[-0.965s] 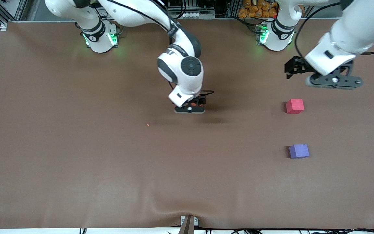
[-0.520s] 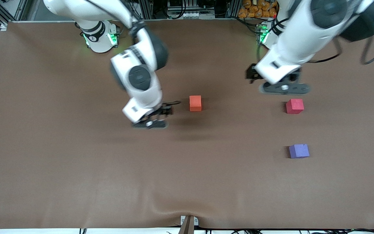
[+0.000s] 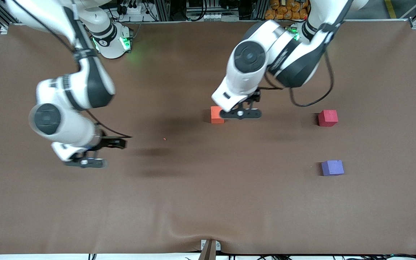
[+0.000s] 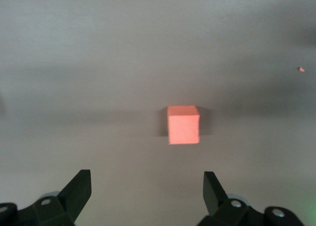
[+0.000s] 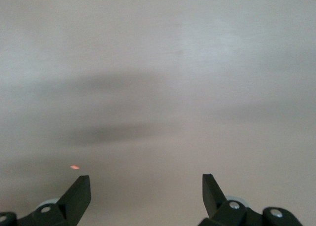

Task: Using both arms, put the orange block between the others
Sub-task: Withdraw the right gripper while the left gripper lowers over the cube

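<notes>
Left end effector (image 3: 240, 114): jaws spread wide and empty, hanging over the worktop (image 3: 208, 202) with its fingers (image 4: 79, 189) either side of open space; in the front view it sits just beside the orange block, toward the left arm's end.
Orange block (image 3: 216, 115): resting flat on the worktop, square and upright, ahead of the left end effector's fingertips in the left wrist view and not yet between them.
Step in hand: judged to be the left arm's approach for the pick.
Doing it well: centre the jaws over the cube, line the pads up with two flat faces, come straight down, and close only once the cube sits fully between the fingers; the foam-like cube should need only a light squeeze.
Red block (image 3: 327, 118): well apart from the left end effector, toward the left arm's end.
Purple block (image 3: 332, 168): nearer the front camera than the red block, with a bare gap between the two for the orange block.
Right end effector (image 3: 83, 162): wide and empty, moving away over bare worktop, well apart from all three cubes.
Speck (image 3: 164, 139): tiny orange crumb between the two end effectors.
</notes>
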Action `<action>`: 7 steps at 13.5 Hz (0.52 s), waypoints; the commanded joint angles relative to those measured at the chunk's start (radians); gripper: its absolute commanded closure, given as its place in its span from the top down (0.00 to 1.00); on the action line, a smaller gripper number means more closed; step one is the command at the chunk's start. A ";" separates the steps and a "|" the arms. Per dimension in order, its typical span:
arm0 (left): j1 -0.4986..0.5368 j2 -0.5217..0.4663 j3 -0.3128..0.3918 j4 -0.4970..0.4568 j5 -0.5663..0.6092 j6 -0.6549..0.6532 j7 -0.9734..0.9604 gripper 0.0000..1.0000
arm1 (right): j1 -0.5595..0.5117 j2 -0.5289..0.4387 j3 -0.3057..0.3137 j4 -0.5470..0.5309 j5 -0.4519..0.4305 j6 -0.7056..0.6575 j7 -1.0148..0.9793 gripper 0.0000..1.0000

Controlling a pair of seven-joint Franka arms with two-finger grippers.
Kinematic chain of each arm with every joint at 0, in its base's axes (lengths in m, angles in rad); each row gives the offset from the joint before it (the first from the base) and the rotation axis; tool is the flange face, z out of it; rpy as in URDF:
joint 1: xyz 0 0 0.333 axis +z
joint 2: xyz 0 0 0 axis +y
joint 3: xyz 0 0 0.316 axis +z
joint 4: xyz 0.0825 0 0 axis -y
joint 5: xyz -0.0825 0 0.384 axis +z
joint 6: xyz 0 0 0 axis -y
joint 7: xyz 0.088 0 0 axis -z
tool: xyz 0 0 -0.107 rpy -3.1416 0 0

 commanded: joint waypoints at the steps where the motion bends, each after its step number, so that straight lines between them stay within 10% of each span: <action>1: -0.027 0.070 0.004 0.010 0.020 0.094 -0.092 1.00 | -0.122 -0.112 0.023 -0.096 0.007 0.014 -0.100 1.00; 7: -0.081 0.179 0.004 -0.071 0.109 0.271 -0.209 1.00 | -0.285 -0.247 0.021 -0.158 0.006 0.023 -0.269 1.00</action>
